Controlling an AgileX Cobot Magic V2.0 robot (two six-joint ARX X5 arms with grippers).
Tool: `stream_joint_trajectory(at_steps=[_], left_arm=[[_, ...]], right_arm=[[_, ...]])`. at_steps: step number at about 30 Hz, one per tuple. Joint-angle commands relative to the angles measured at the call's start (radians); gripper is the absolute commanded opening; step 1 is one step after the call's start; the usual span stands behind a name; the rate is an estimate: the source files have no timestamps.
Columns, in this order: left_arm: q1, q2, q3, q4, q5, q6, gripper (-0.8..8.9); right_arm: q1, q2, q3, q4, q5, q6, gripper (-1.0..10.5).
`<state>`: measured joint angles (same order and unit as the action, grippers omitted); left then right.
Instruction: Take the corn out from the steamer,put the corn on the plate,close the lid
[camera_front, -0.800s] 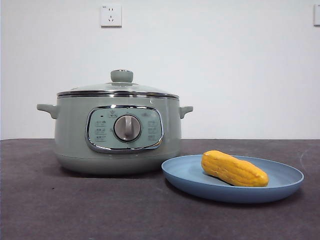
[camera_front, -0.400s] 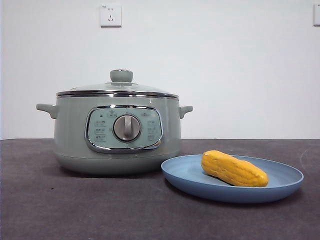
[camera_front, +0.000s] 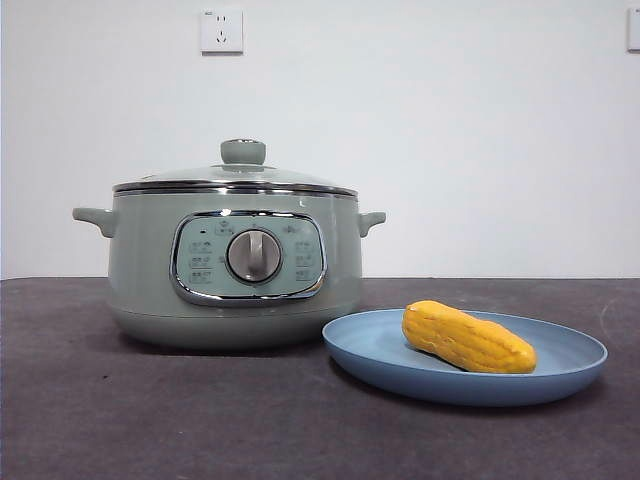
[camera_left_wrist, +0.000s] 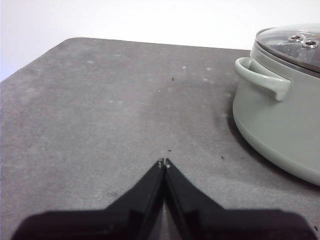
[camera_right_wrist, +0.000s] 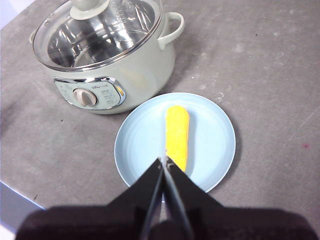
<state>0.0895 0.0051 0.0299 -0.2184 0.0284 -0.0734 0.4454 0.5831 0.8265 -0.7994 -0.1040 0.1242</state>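
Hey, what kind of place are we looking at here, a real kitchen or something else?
Probably a staged test bench, not a real kitchen: a steamer and a plate holding corn sit alone on a grey mat-covered table, before a bare white wall with a power socket.

White wall (camera_front: 450, 150) (one socket (camera_front: 221, 30)), grey table (camera_front: 150, 420).

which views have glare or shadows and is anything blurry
Front view: sharp, even light; bright glints on the steamer's dial, a soft shadow under the plate. Right wrist view: reflections on the lid, the corn crisp, the right gripper dark and soft-edged. Left wrist view: the left gripper likewise, steamer shadow on the table.
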Motion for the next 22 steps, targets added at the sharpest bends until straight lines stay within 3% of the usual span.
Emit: stream_joint_trajectory(at_steps=[1,6,10,14,18,22], left_arm=[[0.004,-0.003,-0.015,0.006,-0.001,-0.01,-0.03],[0.004,-0.003,-0.015,0.006,-0.001,-0.01,-0.03],[0.004,-0.003,-0.014,0.006,0.0,-0.01,-0.03],[0.004,-0.003,-0.014,0.006,-0.001,-0.01,-0.03],[0.004,-0.003,-0.015,0.006,0.0,-0.01,-0.03],[0.004,-0.003,-0.015,0.006,-0.001,-0.01,-0.03]], right_arm=[[0.002,-0.001,-0.008,0.005,0.002,0.01,0.0],[0.002,-0.001,-0.008,0.005,0.005,0.01,0.0],[-0.015,-0.011,-0.008,0.009,0.013,-0.037,0.0],[-0.101,-0.047,-0.011,0.038,0.08,-0.013,0.0],[-0.224,-0.098,-0.042,0.078,0.08,-0.009,0.0],[-0.32,-0.192,-0.165,0.219,0.076,-0.005,0.0]])
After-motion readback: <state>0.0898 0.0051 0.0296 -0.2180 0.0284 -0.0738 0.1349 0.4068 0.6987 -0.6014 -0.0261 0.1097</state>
